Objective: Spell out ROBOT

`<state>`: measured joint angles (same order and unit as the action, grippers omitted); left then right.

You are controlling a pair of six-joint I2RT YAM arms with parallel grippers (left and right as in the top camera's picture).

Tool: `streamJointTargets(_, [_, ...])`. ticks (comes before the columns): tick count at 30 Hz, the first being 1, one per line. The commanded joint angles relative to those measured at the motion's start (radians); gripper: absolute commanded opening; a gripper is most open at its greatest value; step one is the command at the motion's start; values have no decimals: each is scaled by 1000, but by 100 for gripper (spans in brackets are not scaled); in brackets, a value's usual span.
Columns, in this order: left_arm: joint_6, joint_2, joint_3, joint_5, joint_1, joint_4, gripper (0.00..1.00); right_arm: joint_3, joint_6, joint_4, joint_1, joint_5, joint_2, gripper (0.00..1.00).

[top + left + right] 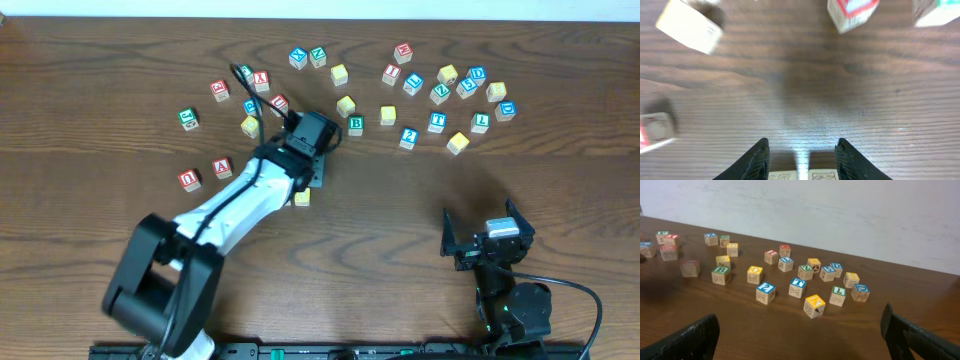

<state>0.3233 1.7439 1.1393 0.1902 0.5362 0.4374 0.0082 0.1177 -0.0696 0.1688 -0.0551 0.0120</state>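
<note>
Lt gripper (801,145): jaws part-open; yellow cube (302,198) at its near edge, betw. finger roots in wrist view; gripped or freed, can't tell. B cube (355,124) just right; T cube (437,121) farther right. Rt gripper (799,317): spread wide, empty, near-right of cubes.

Table (400,220) bare between left arm (235,205) and right arm (495,260); scattered cubes (413,84) crowd far half
</note>
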Motion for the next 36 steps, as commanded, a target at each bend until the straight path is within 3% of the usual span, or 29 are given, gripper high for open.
streamJointTargets(1, [-54, -93, 24, 20, -20, 10, 43, -3, 11, -2, -11, 5, -3, 99])
streamJointTargets(13, [-87, -291, 24, 20, -91, 140, 43, -3, 11, -2, -11, 5, -3, 99])
streamJointTargets(27, [-109, -324, 24, -97, -143, 186, 43, -3, 11, -2, -11, 5, -3, 99])
streamJointTargets(31, [-109, -324, 24, -97, -142, 195, 53, -3, 11, -2, -11, 5, -3, 99])
streamJointTargets(36, [-109, -323, 24, -97, -142, 214, 56, -3, 11, 0, -11, 2, -3, 99])
